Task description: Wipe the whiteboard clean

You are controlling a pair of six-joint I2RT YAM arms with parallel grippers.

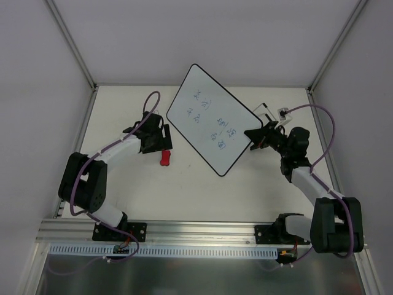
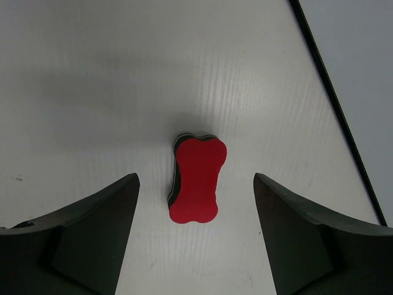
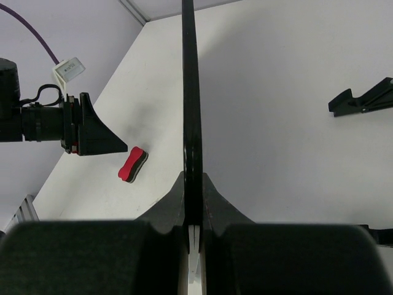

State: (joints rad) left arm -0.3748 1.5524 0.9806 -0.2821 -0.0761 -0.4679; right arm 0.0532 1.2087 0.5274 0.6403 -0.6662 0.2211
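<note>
Large white black-rimmed whiteboard (image 1: 212, 120), blue writing (image 1: 216, 126) intact, edge clamped in right gripper (image 3: 192, 187). Red bone-shaped eraser (image 2: 195, 179) lies ungrasped between the fingers of the spread left gripper (image 1: 163, 146). All wiping remains.

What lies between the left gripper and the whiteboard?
Only the eraser, on the table just ahead of the left gripper; the rest up to the whiteboard is bare. The right wrist view shows it.

red eraser (image 2: 195, 181) — flat on table (image 1: 184, 190)
</note>
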